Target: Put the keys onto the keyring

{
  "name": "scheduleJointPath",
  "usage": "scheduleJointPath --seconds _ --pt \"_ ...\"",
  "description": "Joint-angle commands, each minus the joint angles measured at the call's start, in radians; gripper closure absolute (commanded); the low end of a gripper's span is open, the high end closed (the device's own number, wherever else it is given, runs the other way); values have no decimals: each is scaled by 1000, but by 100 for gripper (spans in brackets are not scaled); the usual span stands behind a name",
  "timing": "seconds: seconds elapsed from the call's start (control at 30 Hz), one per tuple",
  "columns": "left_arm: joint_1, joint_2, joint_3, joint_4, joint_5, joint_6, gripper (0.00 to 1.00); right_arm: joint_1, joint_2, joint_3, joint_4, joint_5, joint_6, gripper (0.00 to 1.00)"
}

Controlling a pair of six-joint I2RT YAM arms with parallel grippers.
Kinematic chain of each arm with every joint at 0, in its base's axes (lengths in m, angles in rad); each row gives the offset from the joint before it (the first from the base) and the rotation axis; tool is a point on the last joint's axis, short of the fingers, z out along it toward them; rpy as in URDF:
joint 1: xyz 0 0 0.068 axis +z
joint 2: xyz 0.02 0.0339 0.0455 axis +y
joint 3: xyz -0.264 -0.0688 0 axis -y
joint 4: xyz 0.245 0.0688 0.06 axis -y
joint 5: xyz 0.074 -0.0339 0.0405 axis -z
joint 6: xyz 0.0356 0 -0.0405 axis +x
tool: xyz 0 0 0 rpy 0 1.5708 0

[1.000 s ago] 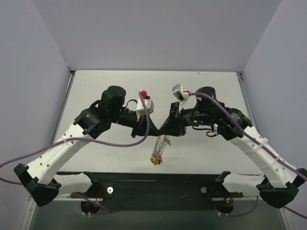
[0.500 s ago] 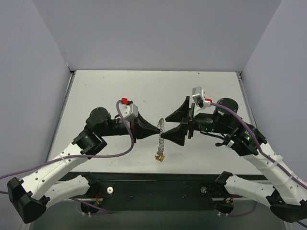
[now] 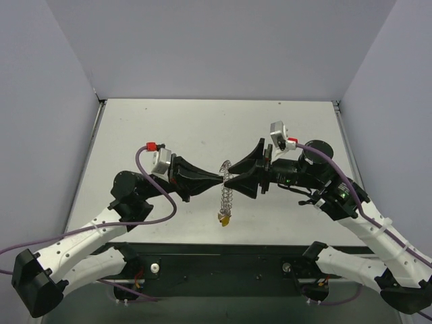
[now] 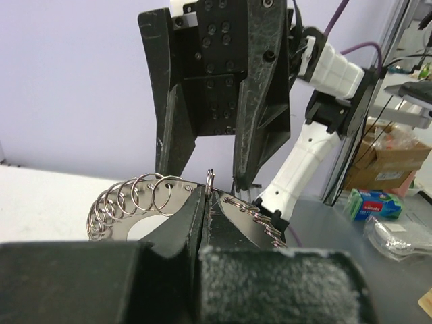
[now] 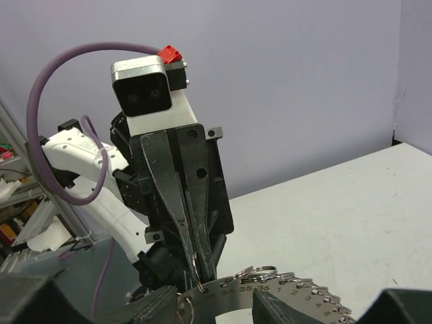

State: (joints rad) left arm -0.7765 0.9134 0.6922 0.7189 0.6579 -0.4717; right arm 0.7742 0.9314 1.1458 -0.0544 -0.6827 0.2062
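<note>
**Pale walls, white table, clutter off the edge**

I'm looking down on a white tabletop, boxed in by plain lavender-grey walls at the back and on both sides. The light is even and soft. A black strip runs along the near edge. On the left wrist feed, off beyond the table, I see cardboard boxes and a green packet.
</note>
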Motion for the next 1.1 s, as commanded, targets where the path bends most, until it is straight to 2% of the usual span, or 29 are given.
scheduleJointPath --seconds 0.0,0.4,0.7,0.83,0.9,0.97,1.0,1.03,1.07 --pt "0 16 21 221 -4 -81 100 7 -8 -3 129 -46 35 56" --pt "0 54 64 169 37 -82 100 7 -2 -15 191 -54 67 59" --pt "0 76 76 197 51 -104 100 8 40 3 188 -93 79 76" --pt "0 68 75 200 45 -102 100 8 44 12 163 -95 73 95" --pt "0 59 76 186 40 -93 100 8 38 15 140 -97 59 92" --pt "2 48 78 157 31 -76 100 8 23 9 131 -60 50 79" --pt "2 35 76 148 26 -68 100 7 12 8 123 -46 44 69" --pt "0 30 75 122 22 -55 100 7 -12 2 122 -14 36 49" --pt "2 24 76 108 16 -47 100 7 -25 -3 119 -2 29 40"
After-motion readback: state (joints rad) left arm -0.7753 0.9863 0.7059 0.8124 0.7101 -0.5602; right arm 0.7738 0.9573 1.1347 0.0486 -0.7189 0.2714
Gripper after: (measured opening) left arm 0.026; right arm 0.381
